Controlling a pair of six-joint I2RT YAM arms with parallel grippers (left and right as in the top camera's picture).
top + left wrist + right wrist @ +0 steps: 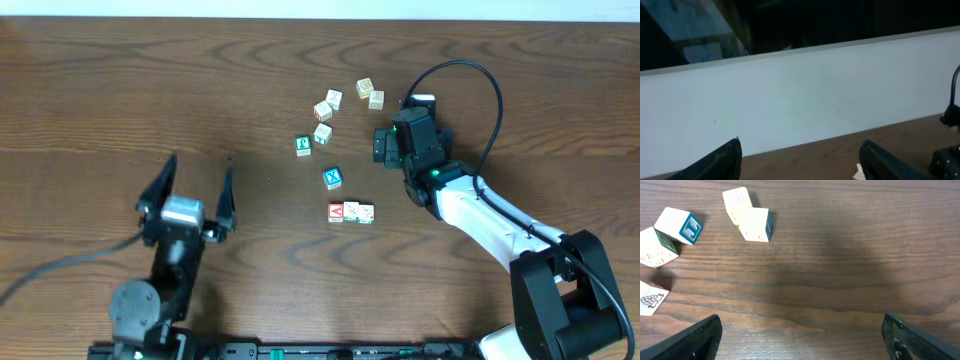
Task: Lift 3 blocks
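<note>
The brown wooden surface (100, 100) fills most of the overhead view. My left fingers (225, 195) stand spread wide apart with nothing between them, tilted up so their camera sees mostly a pale wall. My right fingers (920, 340) are also wide apart and empty, hanging low over bare wood.

The three blocks (352, 212) I need lie in a tight row, side faces touching. They sit between my two sets of fingers, nearer the right ones and back toward that arm's base, out of its wrist view. The red block (337, 212) with the white A is the end nearest my left fingers, and the two cream ones follow it.

A blue X cube (333, 179) lies just beyond the row, and a green cube (303, 146) lies further out. A scatter of loose cubes (755, 225) lies ahead of my right fingers.

I judge these blocks to be light, stiff and smooth-faced. Flat opposite faces give the best hold. Squeezing the row by its two end faces could lift all three, but the middle block hangs on friction alone and the row may buckle.
</note>
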